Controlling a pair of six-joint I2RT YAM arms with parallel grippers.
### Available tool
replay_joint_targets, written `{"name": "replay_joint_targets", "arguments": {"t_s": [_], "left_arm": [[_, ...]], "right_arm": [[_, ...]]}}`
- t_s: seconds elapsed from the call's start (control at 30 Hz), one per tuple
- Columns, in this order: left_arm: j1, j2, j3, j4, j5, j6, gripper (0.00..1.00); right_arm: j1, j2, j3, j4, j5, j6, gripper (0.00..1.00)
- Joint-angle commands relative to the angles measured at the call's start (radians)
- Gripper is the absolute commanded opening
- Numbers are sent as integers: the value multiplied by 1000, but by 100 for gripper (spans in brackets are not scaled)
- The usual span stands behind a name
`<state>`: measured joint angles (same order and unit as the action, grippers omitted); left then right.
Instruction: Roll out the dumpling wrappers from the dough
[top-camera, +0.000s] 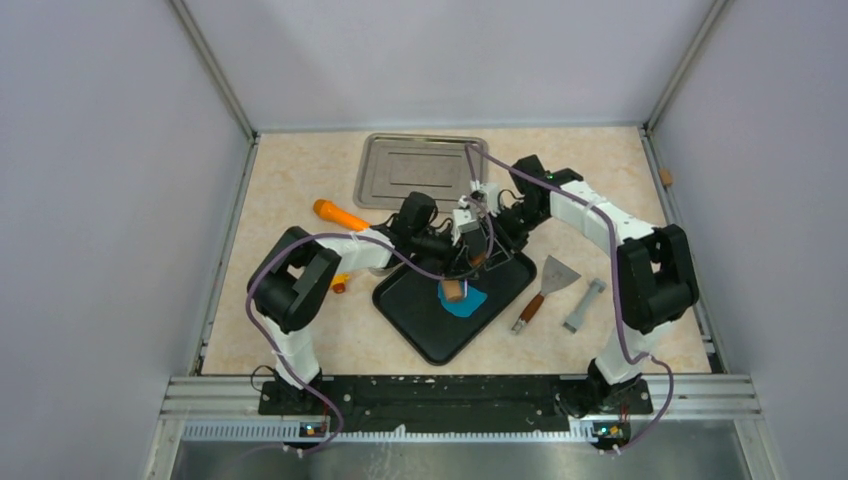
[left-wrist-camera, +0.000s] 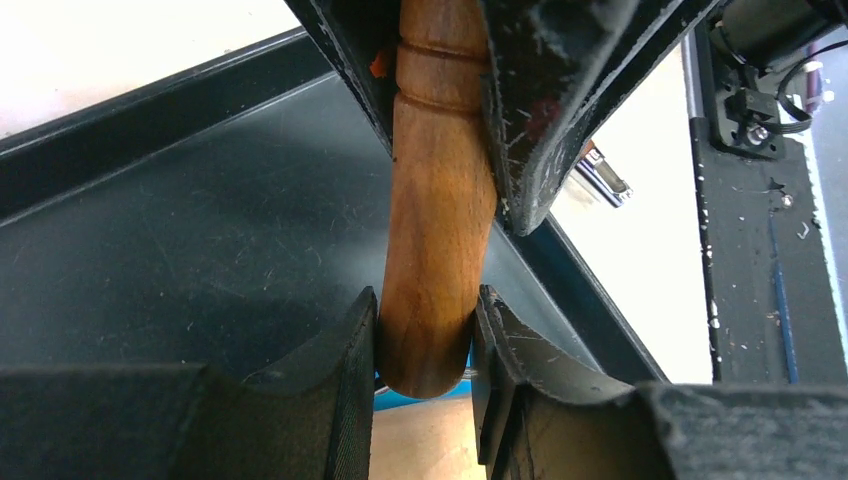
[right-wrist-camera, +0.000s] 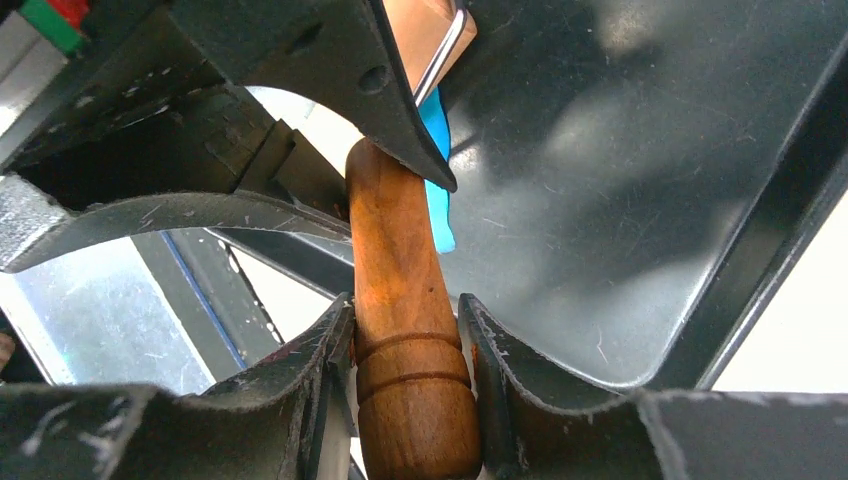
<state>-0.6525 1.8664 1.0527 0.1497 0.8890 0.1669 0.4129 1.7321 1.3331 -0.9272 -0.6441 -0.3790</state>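
– Grey walls box in a beige desk (top-camera: 300, 200); what sits on it?
– Black tray (top-camera: 430, 335), mid-desk toward the near edge. On it lies the dough (top-camera: 470, 305), a flat blue patch. No wrappers show yet.
– And the arms?
– Left fingers (left-wrist-camera: 335, 390) are clenched on the rounded end of a small roller's wooden handle (left-wrist-camera: 437, 230); right fingers (right-wrist-camera: 310, 390) clamp its grooved end. The rounded end hangs over the dough; whether it touches, I cannot tell.
– How to roll well?
– I'd level the roller first, press both ends evenly, and move the arms together in short strokes so it doesn't twist loose. Go lightly: soft dough may stick or tear. Stay off the tray's rim.
– Any writing?
– None readable; no brand or label shows.
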Motion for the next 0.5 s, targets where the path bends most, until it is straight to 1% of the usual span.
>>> {"name": "replay_joint_targets", "arguments": {"t_s": [0.0,0.1,0.3,0.47], "left_arm": [[-13,10,-117,-2,-154,-65,0],[-12,-2,-169,3,-168,-68,0],[2,-55,-233,-17,-192,-55,0],[31,-117,-262,-53,-200,-36,0]], "right_arm": [[84,39,-37,57,-29,22,0],[105,73,-41,88,-25,23,0],[131,140,2,157,-24,49,0],[153,149,44,190,-43,89,0]]}}
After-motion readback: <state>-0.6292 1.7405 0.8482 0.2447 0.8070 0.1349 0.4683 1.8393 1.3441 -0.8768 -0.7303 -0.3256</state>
